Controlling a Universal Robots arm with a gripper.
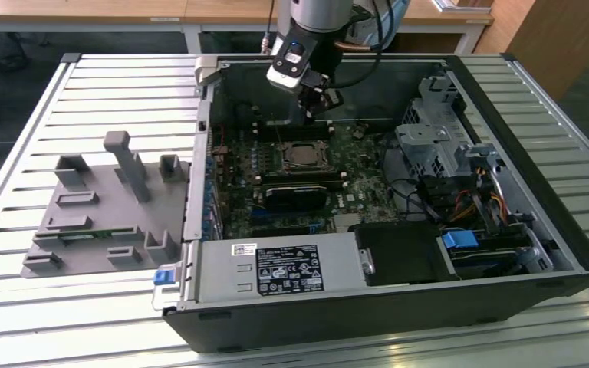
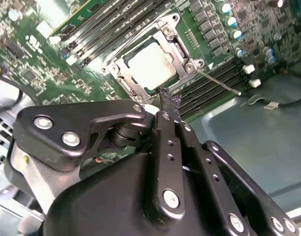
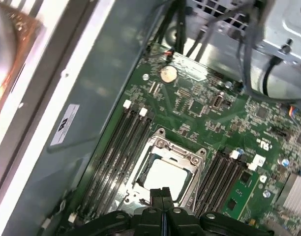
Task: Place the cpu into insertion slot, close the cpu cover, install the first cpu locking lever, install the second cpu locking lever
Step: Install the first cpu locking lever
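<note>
The cpu (image 2: 149, 63) is seen seated in the insertion slot (image 2: 120, 71), framed by the flat-lying cpu cover (image 2: 184, 49). The gripper (image 2: 168, 101) is poised just beside it, its 2 fingers pressed together (nothing gripped). The seemingly unlatched locking lever (image 2: 219, 82) is best pushed squarely, so slipping is avoided.

cpu (image 2: 150, 64) framed by cpu cover (image 2: 184, 51), gripper (image 2: 165, 97) closed
</note>
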